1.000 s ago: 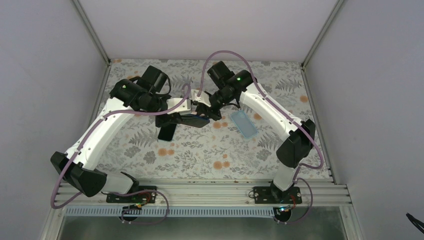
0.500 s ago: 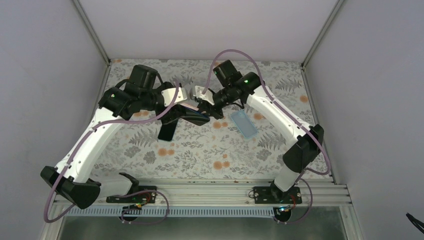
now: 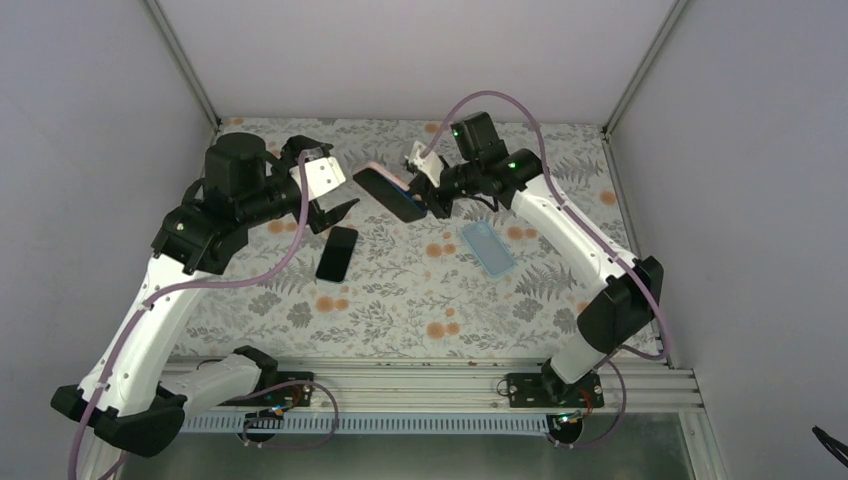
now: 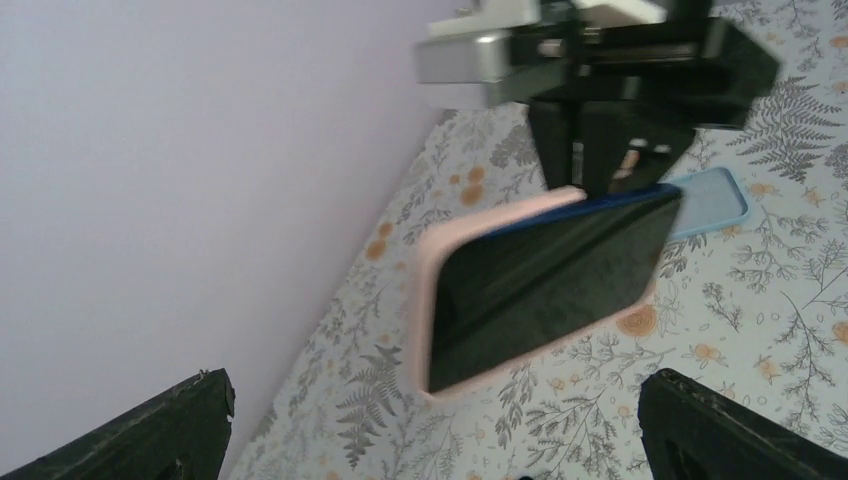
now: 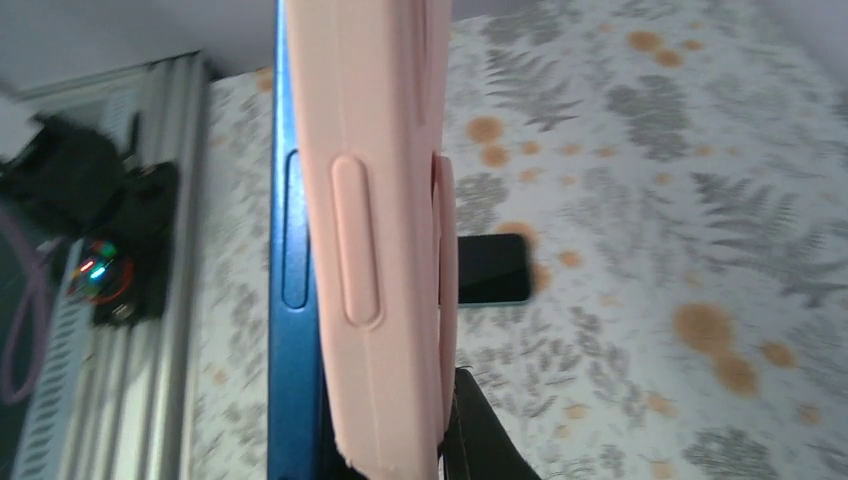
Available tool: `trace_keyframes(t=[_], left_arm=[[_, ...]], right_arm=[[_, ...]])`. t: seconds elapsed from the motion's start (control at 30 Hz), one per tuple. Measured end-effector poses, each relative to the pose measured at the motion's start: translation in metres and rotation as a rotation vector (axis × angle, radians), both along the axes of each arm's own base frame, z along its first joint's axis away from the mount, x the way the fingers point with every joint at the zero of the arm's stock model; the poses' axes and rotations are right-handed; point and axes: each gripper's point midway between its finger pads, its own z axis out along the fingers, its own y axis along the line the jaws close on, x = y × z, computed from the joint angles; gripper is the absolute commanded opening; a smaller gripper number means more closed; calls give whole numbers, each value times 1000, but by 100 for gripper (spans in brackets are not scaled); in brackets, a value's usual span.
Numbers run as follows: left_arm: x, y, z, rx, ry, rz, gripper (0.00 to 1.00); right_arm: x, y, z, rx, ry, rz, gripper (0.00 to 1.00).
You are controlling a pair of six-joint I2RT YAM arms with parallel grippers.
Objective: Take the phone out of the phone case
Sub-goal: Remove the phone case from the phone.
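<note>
- Right gripper (image 3: 432,196) is clamped on one end of the phone (image 3: 388,193), holding it in the air over the far half of the counter (image 3: 400,320), about midway along the far edge.
- The phone sits in its pink case (image 4: 425,300), dark screen facing the left wrist camera. A blue rim of the phone shows along the case edge at the gripped end.
- From the right wrist, the blue phone side and the pink case side run alongside each other.
- Left gripper (image 3: 325,208) is spread wide with nothing in it, just left of the phone and not touching it. Its fingers (image 4: 150,430) stop short of the case.
- Down on the counter, a black handset (image 3: 337,253) lies flat left of centre.
- A light blue case (image 3: 488,248) lies flat right of centre, well apart from the handset.
</note>
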Motion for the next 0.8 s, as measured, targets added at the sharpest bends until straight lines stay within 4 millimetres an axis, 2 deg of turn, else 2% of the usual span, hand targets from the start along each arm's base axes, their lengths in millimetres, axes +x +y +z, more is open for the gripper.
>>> trace_keyframes(t=[0.17, 0.3, 0.4, 0.43, 0.47, 0.5, 0.6, 0.67, 0.8], left_arm=[[9, -5, 0, -7, -28, 1, 100], [21, -14, -21, 7, -52, 16, 99], [33, -27, -39, 26, -78, 38, 95], [38, -32, -43, 27, -88, 44, 84], [45, -38, -48, 26, -108, 53, 78], [51, -42, -53, 26, -118, 62, 76], [66, -54, -66, 26, -129, 79, 80], [76, -62, -67, 8, -142, 90, 83], [94, -74, -66, -38, -160, 110, 83]], right_arm=[[57, 0, 12, 30, -12, -203, 3], [102, 5, 28, 66, -42, -359, 3], [119, 6, 32, 95, -22, -448, 3], [124, 7, 32, 103, -11, -477, 3], [129, 7, 33, 113, 1, -506, 3], [135, 7, 34, 121, 11, -534, 3], [152, 8, 39, 137, 16, -605, 3], [165, 8, 46, 151, 1, -648, 3], [173, 6, 56, 169, -10, -685, 3]])
